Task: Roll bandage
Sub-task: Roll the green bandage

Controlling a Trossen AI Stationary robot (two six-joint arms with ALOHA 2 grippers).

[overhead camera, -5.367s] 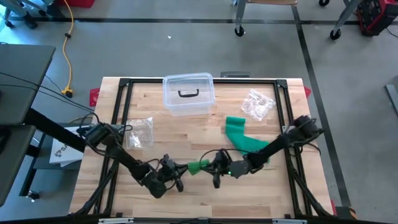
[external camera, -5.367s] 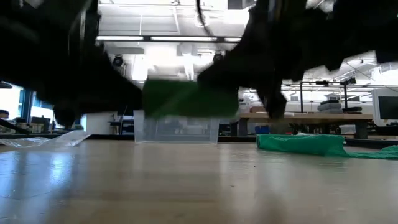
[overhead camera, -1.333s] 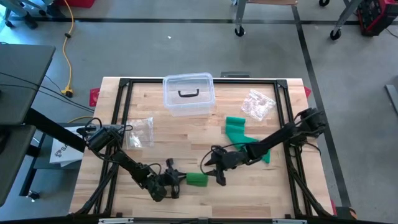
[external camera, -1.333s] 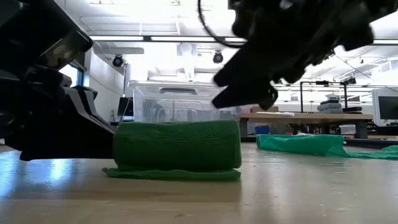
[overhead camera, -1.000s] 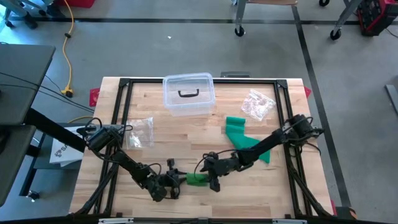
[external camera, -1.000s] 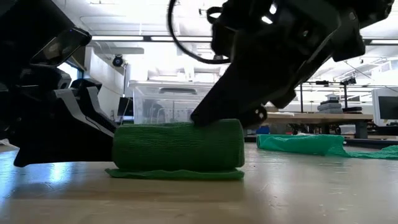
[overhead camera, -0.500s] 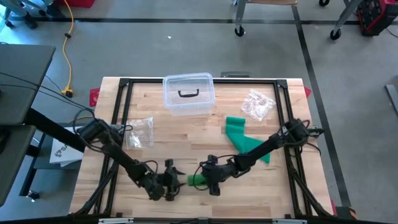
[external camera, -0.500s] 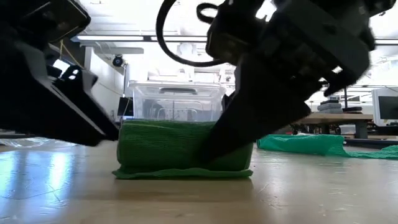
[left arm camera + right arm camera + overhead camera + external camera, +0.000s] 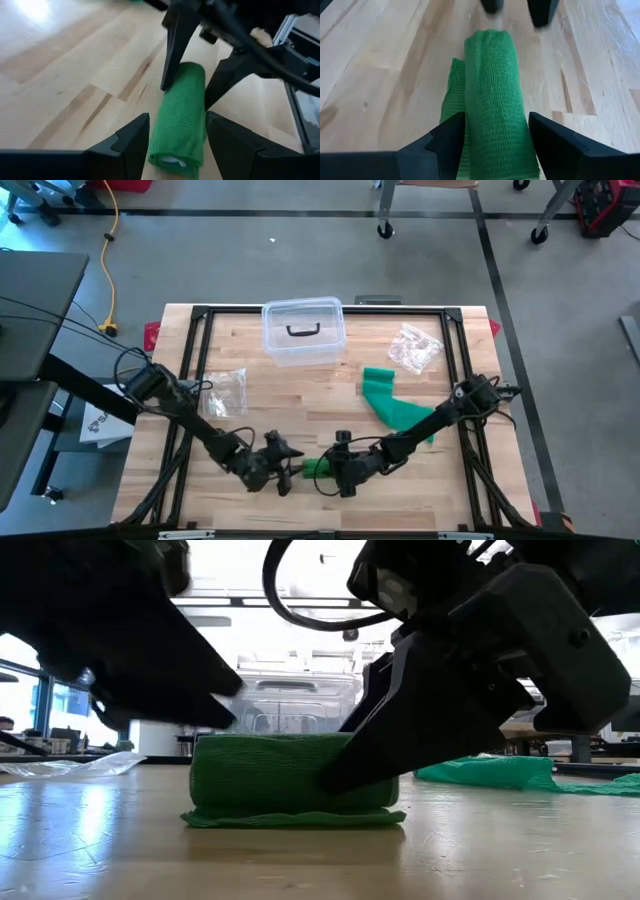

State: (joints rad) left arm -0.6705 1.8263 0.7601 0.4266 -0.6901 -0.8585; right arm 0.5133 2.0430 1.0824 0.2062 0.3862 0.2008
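Observation:
A green bandage roll (image 9: 316, 468) lies on its side near the table's front edge, a loose flap (image 9: 295, 819) spread flat under it. My left gripper (image 9: 290, 470) is open at the roll's left end and, in the low view, stands above it (image 9: 200, 690). My right gripper (image 9: 330, 470) is open at the roll's right end, one finger on each long side of the roll (image 9: 495, 100). A second, unrolled green bandage (image 9: 395, 408) lies on the table behind my right arm. My right gripper comes slanting down from the table's right, its fingers (image 9: 447, 145) lying along the roll's right end (image 9: 492, 150), one on each long side. I cannot tell whether they touch it. The roll rests on the table.
A clear lidded box (image 9: 303, 330) stands at the far middle. Crumpled plastic bags lie at the left (image 9: 225, 392) and far right (image 9: 415, 348). A black frame rail (image 9: 195, 345) borders the table.
My left gripper has opened, let go of the roll's left end and rolled its wrist. My right gripper has come down, rolling too, until its fingers straddle the roll's right end. The roll has been lowered onto the table.

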